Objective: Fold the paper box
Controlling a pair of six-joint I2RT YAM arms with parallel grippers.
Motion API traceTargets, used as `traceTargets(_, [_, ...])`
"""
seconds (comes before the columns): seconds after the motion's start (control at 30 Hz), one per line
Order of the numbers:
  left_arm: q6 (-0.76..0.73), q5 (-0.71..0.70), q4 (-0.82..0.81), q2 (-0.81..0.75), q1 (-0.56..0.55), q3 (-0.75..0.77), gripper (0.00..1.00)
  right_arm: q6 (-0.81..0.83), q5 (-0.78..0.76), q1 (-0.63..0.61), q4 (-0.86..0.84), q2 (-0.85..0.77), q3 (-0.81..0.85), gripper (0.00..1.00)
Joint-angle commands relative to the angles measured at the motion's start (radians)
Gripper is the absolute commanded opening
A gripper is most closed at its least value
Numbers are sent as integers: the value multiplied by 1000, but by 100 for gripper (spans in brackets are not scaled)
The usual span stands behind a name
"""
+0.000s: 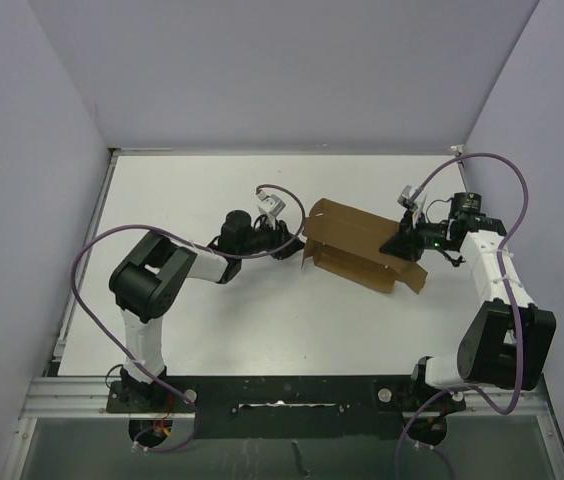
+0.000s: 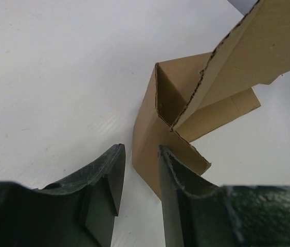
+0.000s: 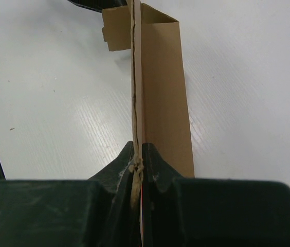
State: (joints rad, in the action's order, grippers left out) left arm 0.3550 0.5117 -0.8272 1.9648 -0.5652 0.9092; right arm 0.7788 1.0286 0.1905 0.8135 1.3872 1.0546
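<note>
The paper box (image 1: 362, 248) sits half-erected in the middle of the bench (image 1: 262, 320). The right gripper (image 3: 137, 157) pinches one wall panel tight; the left gripper (image 2: 140, 154) hovers spread at the opposite corner, seemingly touching nothing. Folding's under way, and next the left needs to push that loose flap inward

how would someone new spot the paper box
On the white table, just right of the middle, lies the paper box: plain brown cardboard, half folded with loose flaps. It is the only brown thing there, pinched at one edge by the right gripper, the open left gripper at its other end.
</note>
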Motion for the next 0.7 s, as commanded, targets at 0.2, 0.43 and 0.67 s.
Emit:
traceTargets(0.2, [-54, 73, -220, 58, -23, -20, 33, 13, 25, 10, 15, -10, 24, 0])
traceTargets(0.43, [-86, 53, -217, 80, -51, -2, 37, 16, 33, 9, 22, -7, 27, 0])
traceTargets(0.67, [-104, -25, -245, 104, -78, 3, 38, 19, 43, 10, 28, -6, 27, 0])
